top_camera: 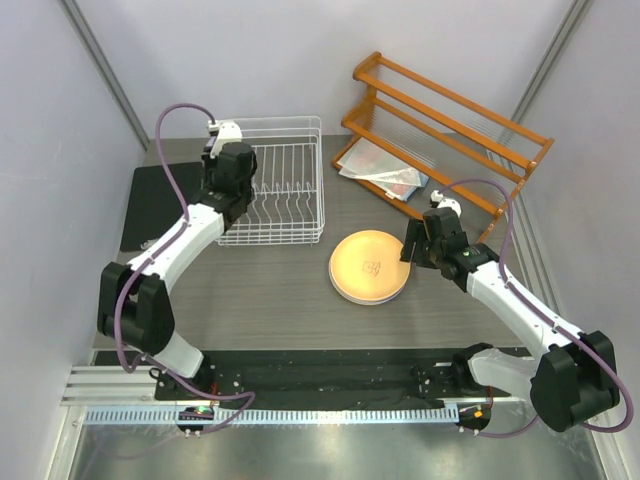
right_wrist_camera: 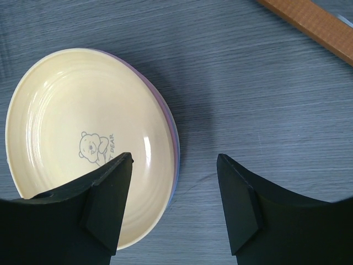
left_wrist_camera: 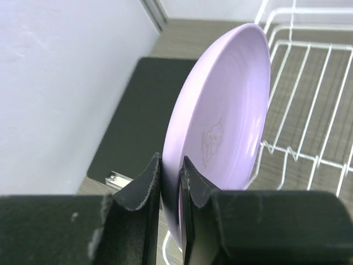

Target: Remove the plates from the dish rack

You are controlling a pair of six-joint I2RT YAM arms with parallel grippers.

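Left gripper (left_wrist_camera: 171, 161) clamps rim of upright lilac plate (left_wrist_camera: 226, 116) (right gripper (right_wrist_camera: 174, 160) gapes beside stack (right_wrist_camera: 66, 105)).

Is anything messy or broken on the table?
Nothing is broken or spilled. The only messy bit is some crumpled plastic wrapping under the orange wooden rack. The lilac plate stands on edge only because the left hand pinches its rim.

On my yellow plate (right_wrist_camera: 71, 105) I read "PEAR" beside a small bear drawing (right_wrist_camera: 90, 148); any letters before it are hidden. The mark on my lilac plate (left_wrist_camera: 226, 110) is too faint to read.
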